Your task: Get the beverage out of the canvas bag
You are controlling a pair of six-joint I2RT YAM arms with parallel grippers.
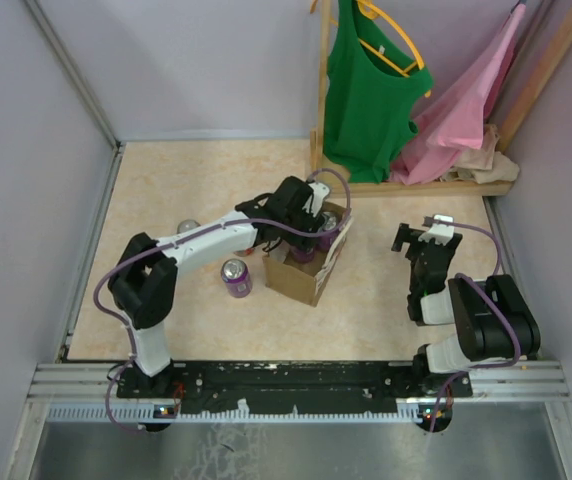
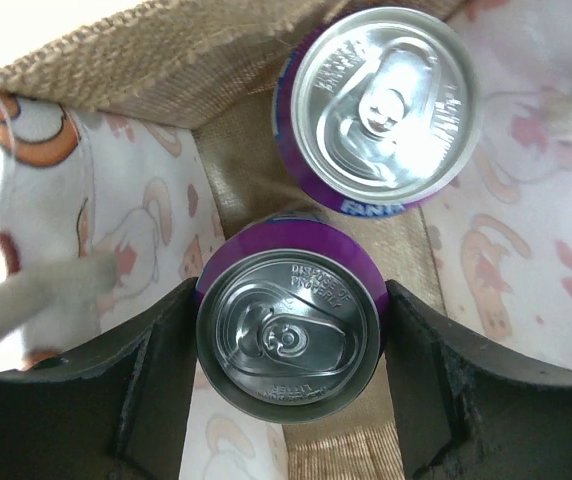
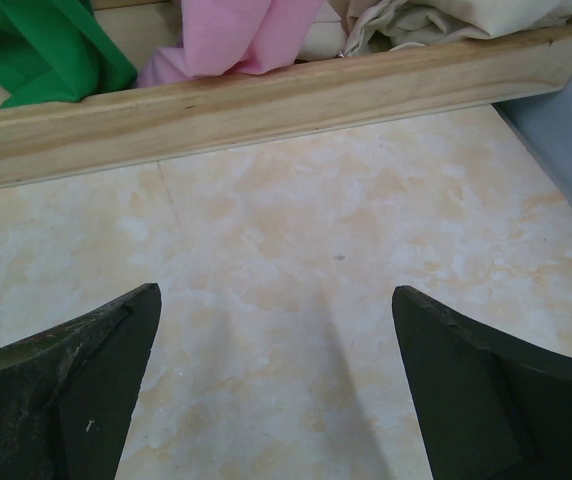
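The tan canvas bag (image 1: 301, 278) stands upright mid-table; in the left wrist view I see its woven wall (image 2: 156, 62), printed white lining and a white handle (image 2: 36, 305). My left gripper (image 1: 302, 212) reaches down into it. Its fingers press both sides of a purple beverage can (image 2: 288, 335) standing upright inside the bag. A second purple can (image 2: 386, 100) stands just beyond it in the bag, also showing from above (image 1: 326, 229). My right gripper (image 1: 418, 238) hovers over bare table to the right of the bag, open and empty (image 3: 276, 330).
A purple can (image 1: 236, 277) stands on the table left of the bag; another can (image 1: 188, 226) shows behind my left arm. A wooden rack (image 1: 416, 186) at the back right holds a green top (image 1: 366, 90) and pink cloth (image 1: 466, 100). Walls close in left and right.
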